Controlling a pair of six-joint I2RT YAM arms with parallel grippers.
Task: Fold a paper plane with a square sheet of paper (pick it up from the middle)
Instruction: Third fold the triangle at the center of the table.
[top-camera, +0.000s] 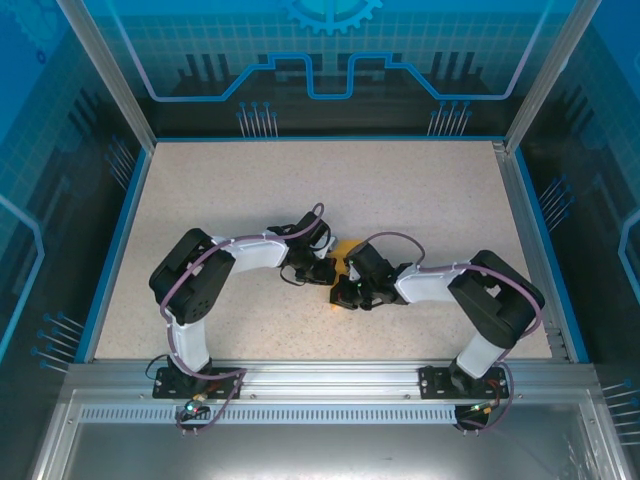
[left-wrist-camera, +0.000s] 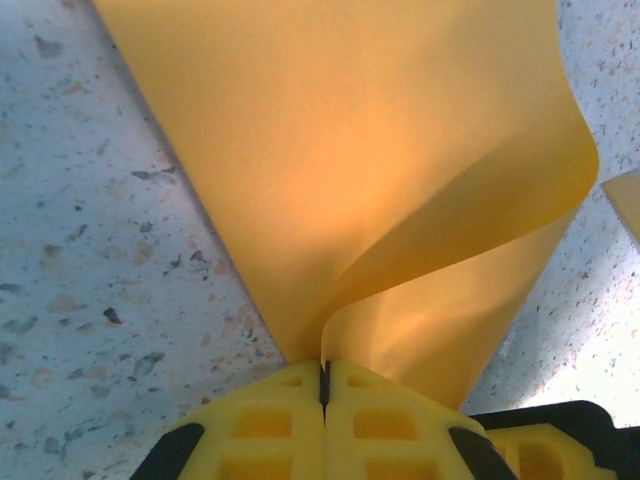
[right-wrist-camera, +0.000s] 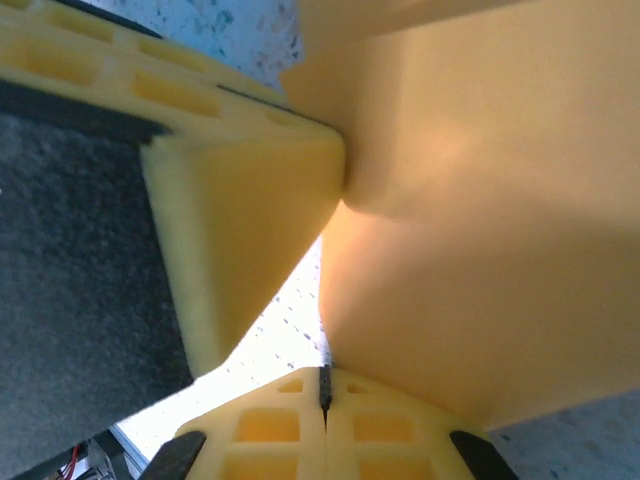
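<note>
Yellow left jaws, bottom centre of the wrist frame, pinched shut on the square sheet of paper (left-wrist-camera: 330, 150); right jaws clamp it too, mid-frame over the counter (top-camera: 400, 190). We judge a fold beginning; next, we'd press a crease.

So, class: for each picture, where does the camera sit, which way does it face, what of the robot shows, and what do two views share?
Top external: fixed above and behind, looking down on the table; the left arm and right arm show, meeting at the orange paper.
Left wrist: on the left arm, looking along the left pincer, shut on the paper.
Right wrist: on the right arm, looking along the right pincer, also shut on the paper.
Shared: both wrist views show that same paper, pinched.
</note>
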